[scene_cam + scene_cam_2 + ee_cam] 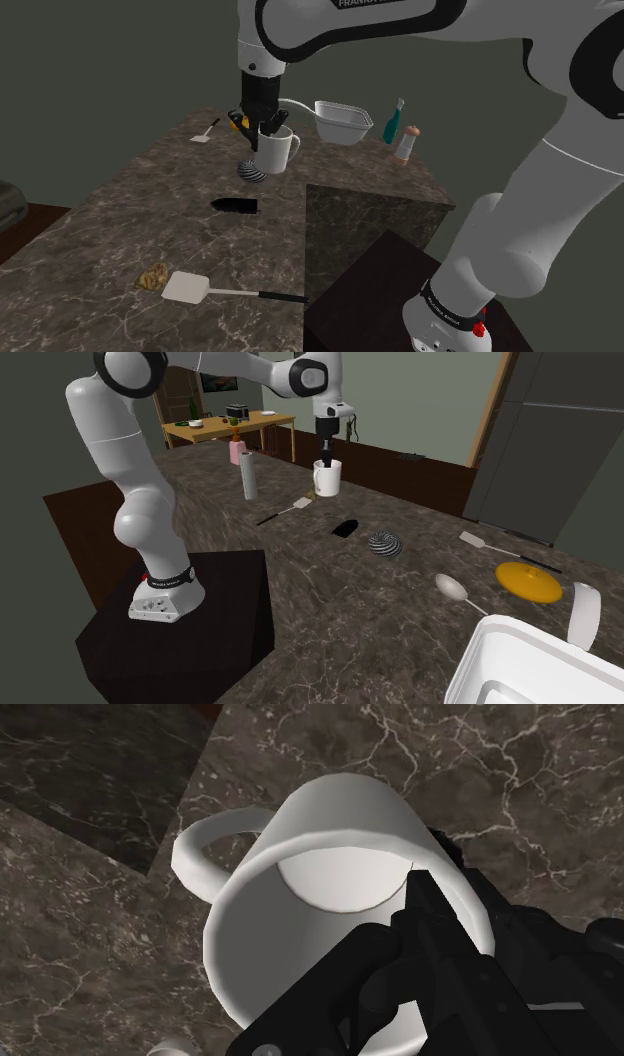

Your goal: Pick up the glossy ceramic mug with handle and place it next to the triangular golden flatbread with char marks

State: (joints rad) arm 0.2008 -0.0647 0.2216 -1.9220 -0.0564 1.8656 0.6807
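**Mug's in the air, flatbread's way down the other end**

So the gripper [268, 126] has a solid pinch on the white mug [280, 152]. In the wrist view one black finger [430, 934] sits inside the cup and the other runs down the outside, with the wall squeezed between them just under the rim. The handle sticks out on the side away from the fingers.

Going by the two outside views together, the mug looks like it's hanging clear of the counter [100, 230] rather than sitting on it. It's somewhere over the middle stretch, toward the edge next to the stand [380, 290]. A striped ball [252, 172] and a small black thing [235, 206] lie on the marble around there.

The flatbread [153, 276] is at the end of the counter nearest the shoulder camera, right up against the head of a white spatula [186, 288]. The spatula's black handle points toward the stand-side edge. The mug and the flatbread are well apart.

At the far end there's a white tub [345, 120], with a green bottle [392, 122] and a shaker [405, 146] by the corner. A smaller spatula [205, 133] lies at the opposite far corner. In the second exterior view a spoon [455, 589] and a yellow disc [530, 580] lie near the tub.
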